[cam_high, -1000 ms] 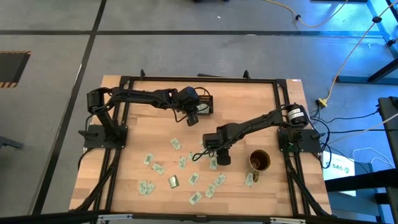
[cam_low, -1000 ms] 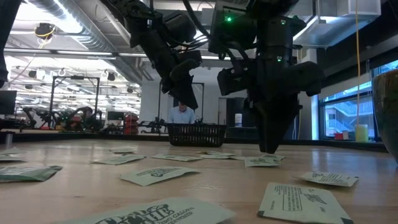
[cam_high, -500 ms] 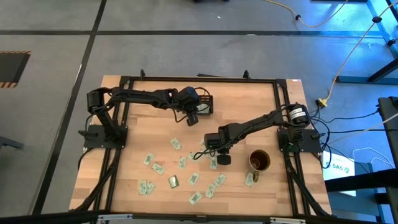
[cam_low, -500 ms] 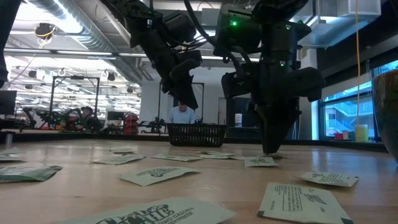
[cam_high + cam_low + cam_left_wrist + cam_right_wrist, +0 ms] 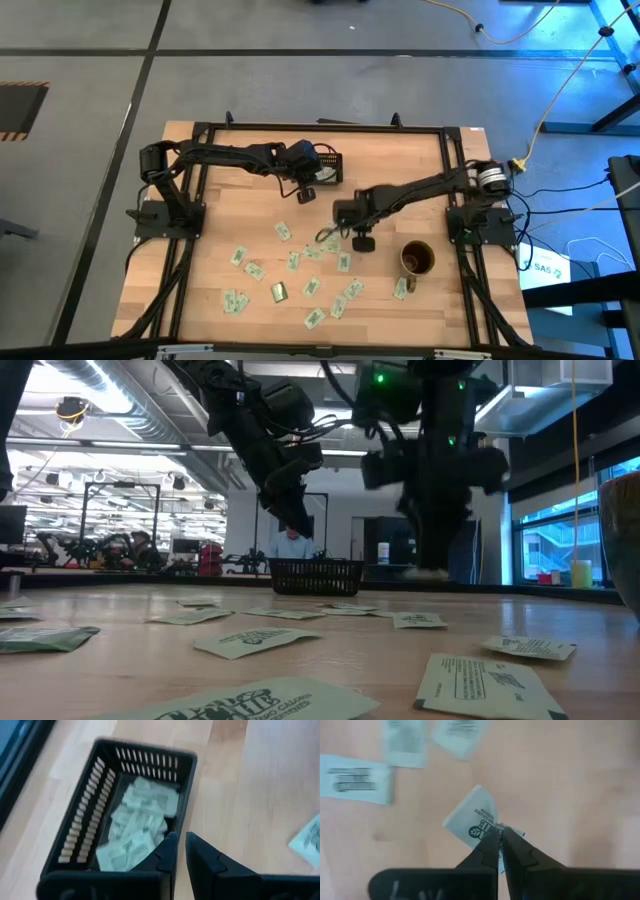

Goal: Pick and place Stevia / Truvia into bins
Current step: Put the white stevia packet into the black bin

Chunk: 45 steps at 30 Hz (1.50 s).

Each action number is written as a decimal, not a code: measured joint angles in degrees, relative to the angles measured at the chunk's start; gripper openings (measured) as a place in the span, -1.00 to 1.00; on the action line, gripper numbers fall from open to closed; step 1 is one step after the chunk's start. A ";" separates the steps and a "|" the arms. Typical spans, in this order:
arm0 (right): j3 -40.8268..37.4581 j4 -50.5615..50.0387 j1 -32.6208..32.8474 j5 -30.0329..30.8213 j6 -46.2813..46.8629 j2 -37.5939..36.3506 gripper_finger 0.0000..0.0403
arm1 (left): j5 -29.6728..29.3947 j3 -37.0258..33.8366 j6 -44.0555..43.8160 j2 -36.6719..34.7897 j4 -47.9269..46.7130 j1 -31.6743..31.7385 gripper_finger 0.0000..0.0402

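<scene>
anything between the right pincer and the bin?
High view: bare wood only between the right pincer, shut on a packet, and the bin. The left pincer hangs beside that stretch, near the bin.

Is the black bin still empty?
No. The bin holds several packets, piled on its floor in the left wrist view.

A wooden table point(image 5: 230, 160) carries scattered packets point(image 5: 280, 291) across its near half, a black bin point(image 5: 331, 166) at the far edge, and a mug point(image 5: 417, 258).
</scene>
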 joint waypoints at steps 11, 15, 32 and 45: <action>0.08 11.18 -13.27 4.25 -3.01 -9.96 -0.95 | -1.38 0.02 0.83 -3.47 -9.84 0.05 -0.85; 0.62 16.11 -17.65 2.49 -6.97 -9.10 -0.95 | -1.36 0.02 0.00 -3.47 -13.24 0.04 -0.85; 7.15 20.74 -23.41 -2.33 -7.52 4.05 -0.95 | -0.89 0.02 -14.53 -3.41 -28.37 -0.11 -0.85; 7.15 22.29 -23.89 -2.27 -8.83 4.40 -0.66 | -0.88 0.02 -13.83 -3.39 -28.80 -1.43 -0.85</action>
